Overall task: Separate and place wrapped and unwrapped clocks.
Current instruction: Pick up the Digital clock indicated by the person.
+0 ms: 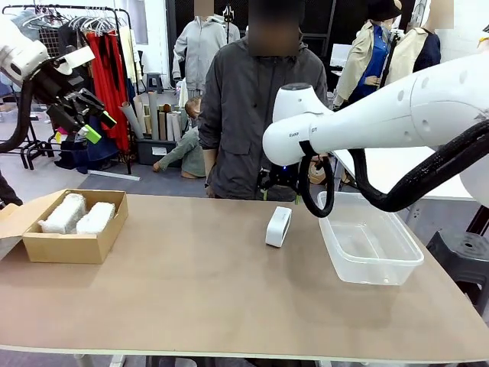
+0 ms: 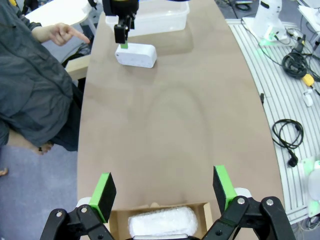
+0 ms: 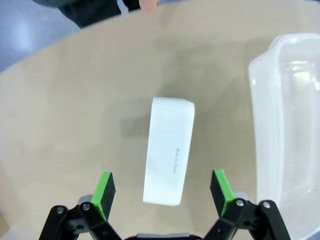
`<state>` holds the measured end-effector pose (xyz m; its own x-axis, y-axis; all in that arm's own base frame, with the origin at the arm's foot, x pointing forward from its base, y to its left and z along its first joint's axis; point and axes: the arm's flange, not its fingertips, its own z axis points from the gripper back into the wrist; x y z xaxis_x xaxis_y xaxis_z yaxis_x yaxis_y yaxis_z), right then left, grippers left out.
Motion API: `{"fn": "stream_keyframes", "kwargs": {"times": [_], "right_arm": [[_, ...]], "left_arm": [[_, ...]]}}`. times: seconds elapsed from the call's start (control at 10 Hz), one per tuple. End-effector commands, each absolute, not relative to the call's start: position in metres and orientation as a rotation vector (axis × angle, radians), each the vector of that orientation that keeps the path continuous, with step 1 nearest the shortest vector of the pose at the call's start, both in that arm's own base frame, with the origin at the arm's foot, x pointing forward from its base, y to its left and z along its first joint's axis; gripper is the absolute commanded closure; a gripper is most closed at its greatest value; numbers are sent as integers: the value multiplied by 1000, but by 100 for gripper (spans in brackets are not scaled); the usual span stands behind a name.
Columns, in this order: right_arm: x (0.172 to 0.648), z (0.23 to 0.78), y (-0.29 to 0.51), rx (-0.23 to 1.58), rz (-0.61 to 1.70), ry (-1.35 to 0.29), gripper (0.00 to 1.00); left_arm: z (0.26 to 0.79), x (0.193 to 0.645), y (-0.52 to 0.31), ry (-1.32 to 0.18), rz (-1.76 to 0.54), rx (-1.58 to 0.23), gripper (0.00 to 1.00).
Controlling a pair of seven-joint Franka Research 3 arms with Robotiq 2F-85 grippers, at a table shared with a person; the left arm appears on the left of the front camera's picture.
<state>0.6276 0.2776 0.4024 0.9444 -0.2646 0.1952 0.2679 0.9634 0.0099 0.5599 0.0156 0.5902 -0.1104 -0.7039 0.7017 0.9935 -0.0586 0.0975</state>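
We see the brown table (image 1: 214,306), clothes rack (image 1: 99,53) behind; right gripper (image 3: 162,186) over the bare clock (image 3: 169,150), left gripper (image 2: 164,190) raised, both open, empty.

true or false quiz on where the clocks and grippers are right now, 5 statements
1. Two wrapped clocks lie in the cardboard box. True.
2. The bare clock is inside the clear tub. False: it stands on the table, beside the tub.
3. The right gripper is shut on the bare clock. False: it is open and hovers over the clock, its pads apart from it on either side.
4. The left gripper is open, with the cardboard box below it. True.
5. The person's hand holds a clock. False: it points with one finger and holds nothing.
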Motion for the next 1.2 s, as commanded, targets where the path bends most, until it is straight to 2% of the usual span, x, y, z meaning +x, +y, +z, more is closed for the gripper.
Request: {"fn": "stream_keyframes", "kwargs": {"times": [0.0,0.6,0.8,1.1], "right_arm": [[616,402,275,5,-296,-230,0],[624,395,280,-10,-264,-203,0],[631,391,274,30,-307,-254,0],[636,373,267,48,-353,-216,0]], "left_arm": [[590,559,16,-668,-1578,-562,0],[590,559,16,-668,-1578,-562,0],[590,559,16,-668,-1578,-562,0],[590,559,16,-668,-1578,-562,0]]}}
